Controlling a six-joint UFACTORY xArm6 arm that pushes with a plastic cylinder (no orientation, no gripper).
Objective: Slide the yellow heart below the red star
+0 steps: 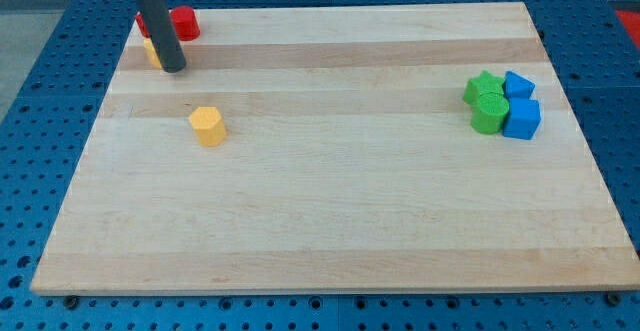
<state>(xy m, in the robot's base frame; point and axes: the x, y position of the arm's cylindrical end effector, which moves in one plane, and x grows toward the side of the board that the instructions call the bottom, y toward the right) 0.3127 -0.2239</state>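
My tip point(172, 67) rests at the far left of the wooden counter point(330, 221), touching the small yellow heart block point(151, 51), just near of the red star block point(182, 22). There is no hand, only the rod. The placing looks almost done; next comes perhaps a slight nudge right.

Far left, my tip point(173, 68) stands against a yellow block point(150, 51). The yellow hexagon point(207, 126) is near. Green and blue blocks point(502, 102) crowd the right.
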